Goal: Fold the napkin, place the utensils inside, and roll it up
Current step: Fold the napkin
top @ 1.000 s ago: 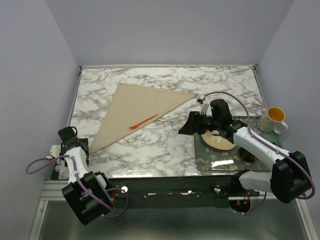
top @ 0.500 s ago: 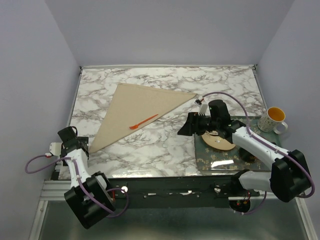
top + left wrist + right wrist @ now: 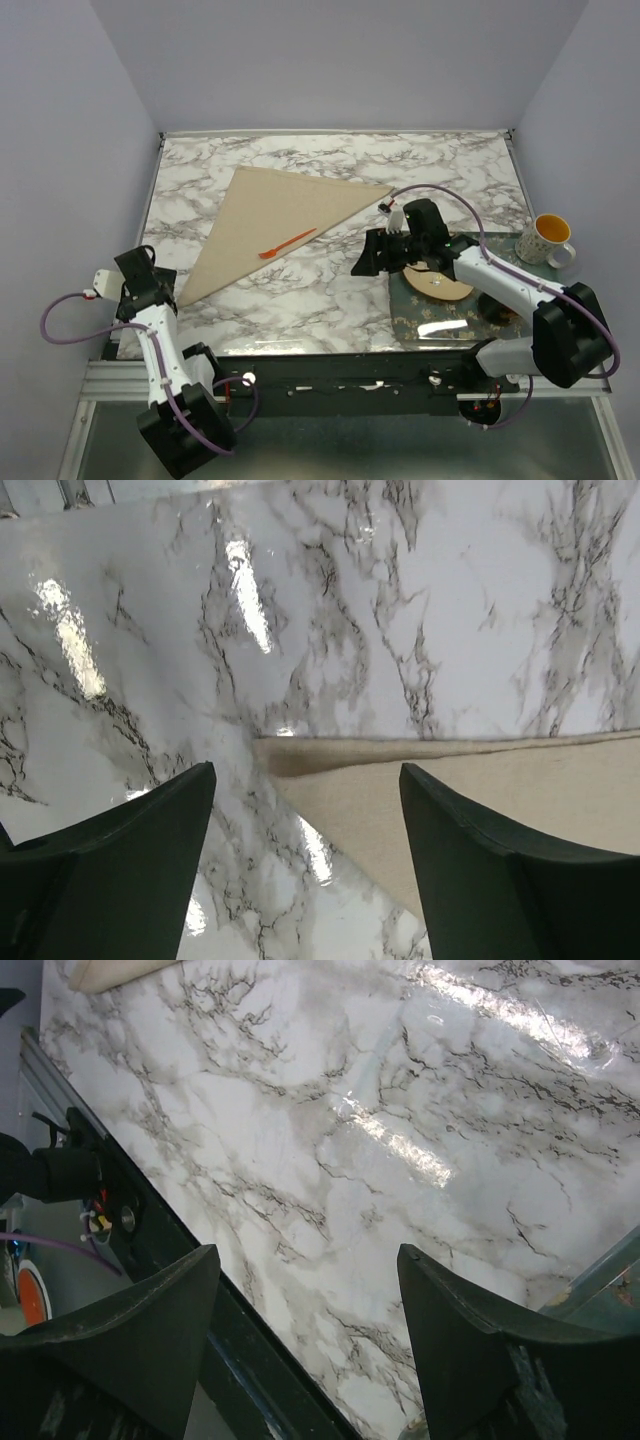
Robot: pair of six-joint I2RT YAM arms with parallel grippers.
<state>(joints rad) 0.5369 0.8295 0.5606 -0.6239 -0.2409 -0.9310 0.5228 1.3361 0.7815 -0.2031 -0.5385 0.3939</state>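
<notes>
Bench [image 3: 330, 300]: napkin [image 3: 270, 210] lies flat left of centre, already a triangle, so the fold looks done. Rolling not started. Left end effector [image 3: 305, 780] has its jaws apart and empty, at the napkin's near corner. Right end effector [image 3: 305, 1255] is also apart and empty, over bare marble. Orange utensil [image 3: 287, 243] rests on the napkin along its long edge, so placement looks done.

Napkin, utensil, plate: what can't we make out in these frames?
orange utensil: absent from both wrist views.
napkin: the left wrist view shows only one corner, the rest cut off by the frame edge and the left tool.
plate: partly hidden under the right arm in the top view.
</notes>
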